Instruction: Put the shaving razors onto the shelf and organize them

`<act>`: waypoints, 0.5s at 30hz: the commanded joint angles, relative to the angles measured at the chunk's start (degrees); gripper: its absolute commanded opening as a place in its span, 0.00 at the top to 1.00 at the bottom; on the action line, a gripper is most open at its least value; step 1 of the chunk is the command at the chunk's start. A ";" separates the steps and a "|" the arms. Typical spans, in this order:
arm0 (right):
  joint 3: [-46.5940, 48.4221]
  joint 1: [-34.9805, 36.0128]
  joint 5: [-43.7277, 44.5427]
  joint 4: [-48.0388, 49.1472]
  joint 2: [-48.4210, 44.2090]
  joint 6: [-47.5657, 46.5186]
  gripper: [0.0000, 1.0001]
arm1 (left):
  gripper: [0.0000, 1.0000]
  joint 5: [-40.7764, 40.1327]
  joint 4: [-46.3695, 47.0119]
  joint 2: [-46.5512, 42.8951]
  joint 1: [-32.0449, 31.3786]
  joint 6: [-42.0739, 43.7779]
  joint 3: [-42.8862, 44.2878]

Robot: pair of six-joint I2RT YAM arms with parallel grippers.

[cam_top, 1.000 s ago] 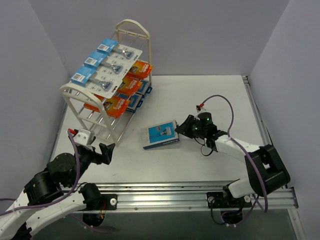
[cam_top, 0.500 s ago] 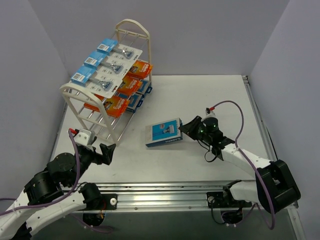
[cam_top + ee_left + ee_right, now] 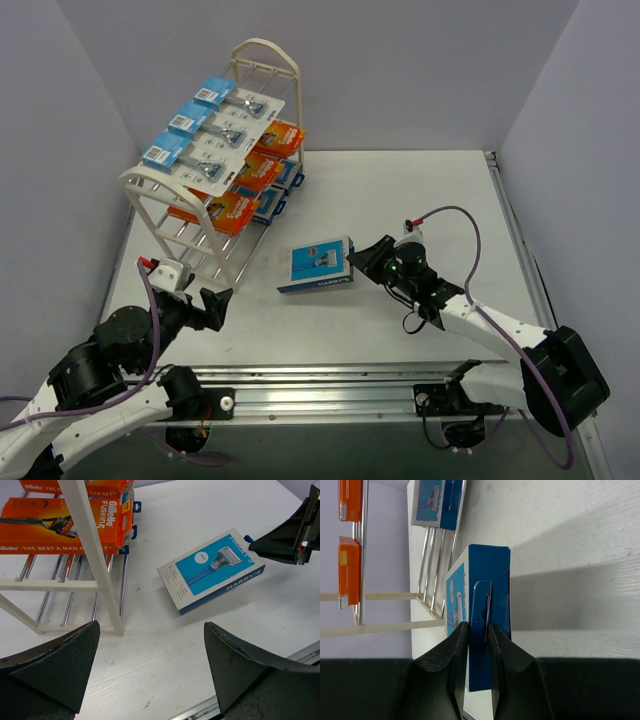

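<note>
A blue-and-white razor box [image 3: 316, 266] [image 3: 211, 569] hangs in the air in front of the cream-white shelf [image 3: 152, 186]. My right gripper [image 3: 357, 260] [image 3: 477, 630] is shut on the hang tab at the box's right end [image 3: 481, 615]. The shelf's top tier carries three white blister cards with blue headers [image 3: 208, 135]. Orange boxes [image 3: 258, 170] [image 3: 65, 525] sit on the tier below, and blue-and-white boxes [image 3: 282, 190] on the lowest one. My left gripper [image 3: 218, 304] [image 3: 150, 675] stands open near the shelf's front leg, holding nothing.
The shelf's white front post [image 3: 92, 550] and its lower rods [image 3: 75, 592] stand just ahead of my left gripper. An aluminium rail [image 3: 400, 385] runs along the table's near edge. Grey walls close in the left, back and right sides.
My right gripper has carried the blue-and-white box leftward, nearer the shelf, after a brief shift to the right. The left arm has stayed still.
</note>
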 commanded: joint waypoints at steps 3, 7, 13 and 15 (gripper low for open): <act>4.75 3.91 6.14 5.03 1.13 2.29 1.00 | 0.06 0.47 2.01 0.27 -0.38 0.48 0.69; 6.50 5.58 9.75 4.94 1.48 2.46 1.00 | 0.06 0.39 1.93 0.18 -0.65 0.48 0.78; 11.77 6.64 11.85 4.59 5.35 1.67 1.00 | 0.06 0.21 1.84 -0.08 -1.00 0.48 0.78; 13.70 7.43 12.65 5.11 7.62 1.41 1.00 | 0.06 0.03 1.75 -0.08 -1.00 0.39 0.78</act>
